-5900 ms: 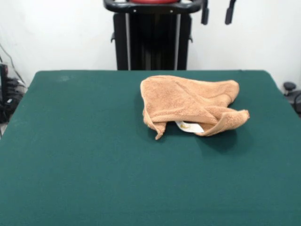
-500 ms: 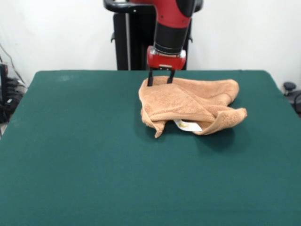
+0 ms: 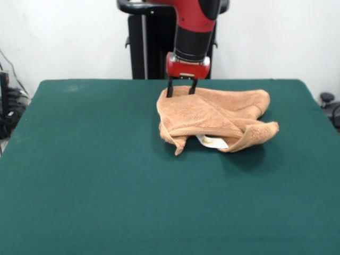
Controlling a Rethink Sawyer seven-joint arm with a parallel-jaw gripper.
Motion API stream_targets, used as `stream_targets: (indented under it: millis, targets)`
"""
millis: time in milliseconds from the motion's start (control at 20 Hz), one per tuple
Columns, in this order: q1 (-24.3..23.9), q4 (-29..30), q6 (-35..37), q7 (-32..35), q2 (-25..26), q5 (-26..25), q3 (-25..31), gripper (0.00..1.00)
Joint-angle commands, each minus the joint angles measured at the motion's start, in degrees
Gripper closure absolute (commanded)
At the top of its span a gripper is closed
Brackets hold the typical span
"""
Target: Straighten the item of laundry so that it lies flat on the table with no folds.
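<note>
The light orange-tan towel (image 3: 212, 114) lies crumpled on the dark green table (image 3: 95, 170), right of centre towards the far side. Its layers are folded over each other and its right end curls up. A small white label (image 3: 212, 142) peeks out under its near edge. My gripper (image 3: 180, 91) hangs from the red arm, down at the towel's far left corner. Its two black fingers (image 3: 169, 90) stand apart, with the towel's far edge between them.
The robot's black pedestal (image 3: 170, 48) stands behind the table's far edge. Cables and dark gear (image 3: 8, 109) sit off the left side of the table, and a dark object (image 3: 329, 103) off the right side.
Since 5.9 s ago the arm has come down to the towel's far left corner, and the towel has shifted slightly. Nothing has moved in the last half second.
</note>
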Motion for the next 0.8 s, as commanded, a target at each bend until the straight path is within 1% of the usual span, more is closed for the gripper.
stream_targets:
  millis: [50, 300, 350, 400, 550, 600, 650, 700, 800]
  targets:
    - [-0.38, -1.31, -4.25, 12.4, 2.05, 0.39, 2.97, 0.0]
    - [0.08, -2.0, -4.31, 12.19, 2.3, 0.65, 2.54, 0.0]
    - [-0.53, -1.95, -4.73, 12.26, 2.43, 0.28, 3.0, 0.0]
    - [-1.43, -1.58, -4.25, 12.54, 2.65, 0.32, 3.87, 1.0]
    - [0.41, -2.27, -4.33, 11.82, 2.47, 0.59, 2.32, 1.0]
    - [1.43, -2.65, -2.72, 10.95, 1.4, 0.94, 1.39, 1.0]
    - [0.31, -2.32, -1.56, 11.18, 1.14, 1.05, 2.54, 1.0]
    - [-0.7, -2.09, -2.03, 11.81, 1.97, 0.96, 3.81, 1.0]
    - [0.35, -2.32, -3.99, 12.65, 3.17, 1.58, 3.16, 1.0]
